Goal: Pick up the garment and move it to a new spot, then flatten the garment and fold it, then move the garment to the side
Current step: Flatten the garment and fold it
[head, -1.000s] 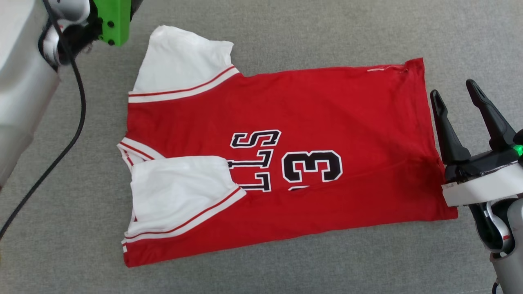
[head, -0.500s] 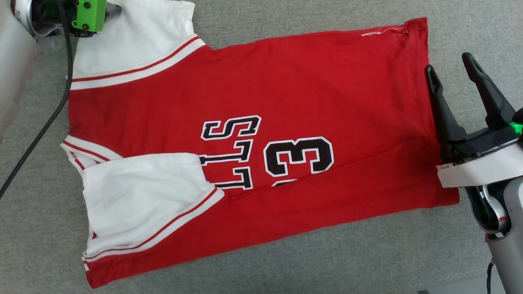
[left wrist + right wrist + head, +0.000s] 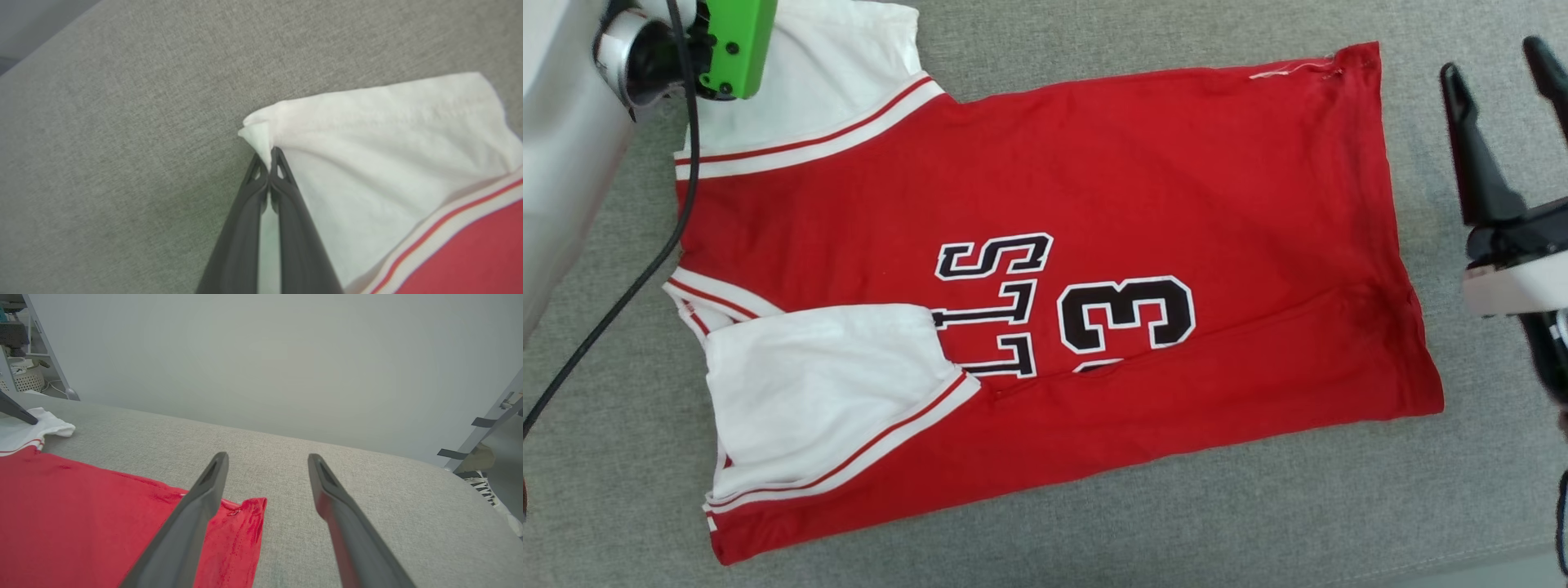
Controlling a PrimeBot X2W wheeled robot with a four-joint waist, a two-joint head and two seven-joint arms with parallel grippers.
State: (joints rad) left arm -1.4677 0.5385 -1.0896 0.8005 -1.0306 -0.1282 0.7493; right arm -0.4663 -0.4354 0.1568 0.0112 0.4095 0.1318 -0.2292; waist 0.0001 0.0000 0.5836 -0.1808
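Red jersey, the garment (image 3: 1143, 188) lies flat on the grey cushion (image 3: 1094, 539); the left gripper (image 3: 269, 153) is pinched shut on the tip of the far white sleeve (image 3: 388, 139), the right gripper (image 3: 265, 465) spread wide and empty beside the hem. So thin a pinch could slip, or drag the unpinned shirt askew. A white basket (image 3: 25, 380) stands far behind, contents unreadable.

A grey woven fabric surface (image 3: 1094, 531) spreads flat beneath me, evenly lit, with only soft shadows. Seen from my right wrist, a plain pale wall (image 3: 265, 355) rises behind its far edge at twelve o'clock. At ten o'clock stands a grey shelf unit (image 3: 45, 347) with a white perforated basket (image 3: 26, 380) beside it. At three o'clock is a slanted grey metal frame (image 3: 478, 432), with a black-and-white patterned cloth (image 3: 484, 489) near its foot.
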